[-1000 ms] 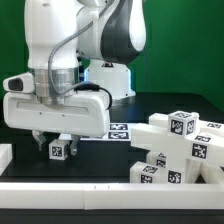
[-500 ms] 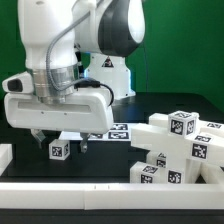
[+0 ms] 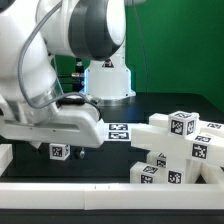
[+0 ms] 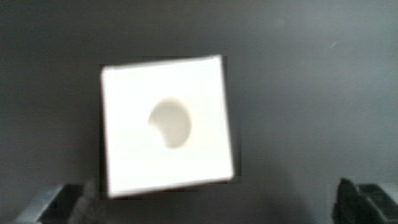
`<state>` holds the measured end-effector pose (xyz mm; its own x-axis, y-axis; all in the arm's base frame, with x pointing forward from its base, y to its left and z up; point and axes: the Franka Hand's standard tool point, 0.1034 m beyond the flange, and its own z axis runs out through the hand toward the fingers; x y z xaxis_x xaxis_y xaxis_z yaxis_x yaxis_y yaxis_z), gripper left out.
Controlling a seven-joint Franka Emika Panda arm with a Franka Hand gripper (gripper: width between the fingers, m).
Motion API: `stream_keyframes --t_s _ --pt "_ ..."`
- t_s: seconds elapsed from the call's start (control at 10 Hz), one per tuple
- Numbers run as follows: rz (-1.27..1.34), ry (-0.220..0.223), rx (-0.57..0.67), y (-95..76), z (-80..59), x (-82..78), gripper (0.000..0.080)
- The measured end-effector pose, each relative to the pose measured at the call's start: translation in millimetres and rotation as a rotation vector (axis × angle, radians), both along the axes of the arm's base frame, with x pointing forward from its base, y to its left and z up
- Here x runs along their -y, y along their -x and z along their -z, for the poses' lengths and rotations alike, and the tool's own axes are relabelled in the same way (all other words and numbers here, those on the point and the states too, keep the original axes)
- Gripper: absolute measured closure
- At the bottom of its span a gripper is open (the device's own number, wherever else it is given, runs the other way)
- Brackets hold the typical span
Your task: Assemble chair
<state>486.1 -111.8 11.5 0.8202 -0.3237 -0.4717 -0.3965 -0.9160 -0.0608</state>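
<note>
Nearest the camera, a low white rail (image 3: 60,186) runs along the desk (image 3: 110,165) front. Just behind it sits the small tagged part (image 3: 58,151), alone on the dark surface, with the claw (image 3: 60,143) directly above it, jaws spread wide and holding nothing. The wrist view shows a flat white piece (image 4: 166,125) with an oval hollow lying free between the fingertips (image 4: 61,202); probably the same part, though blur makes this uncertain. To the exterior view's right of that part lies the chair pile (image 3: 180,148), several chunky tagged blocks stacked together. Beyond it stands the arm's base (image 3: 108,80). Judged step: a part set down or about to be picked; next calls for choosing 1 part and closing squarely on it.
</note>
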Motion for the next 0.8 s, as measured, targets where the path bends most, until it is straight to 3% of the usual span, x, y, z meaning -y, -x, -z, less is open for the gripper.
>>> stream_keyframes --t_s 0.1,0.2,0.4,0.6,0.8 --pt "-0.026 0.001 -0.016 0.3 1.6 -3.7 0.0151" --pt "-0.025 -0.029 -0.071 7.5 0.7 -7.2 0.0151" --pt "-0.003 -0.132 -0.271 20.0 2.5 -1.1 0.0151" --pt "0.001 -0.209 -0.443 30.9 -1.3 3.8 0.0151" --pt "0.016 -0.217 -0.506 31.5 1.5 4.6 0.0151"
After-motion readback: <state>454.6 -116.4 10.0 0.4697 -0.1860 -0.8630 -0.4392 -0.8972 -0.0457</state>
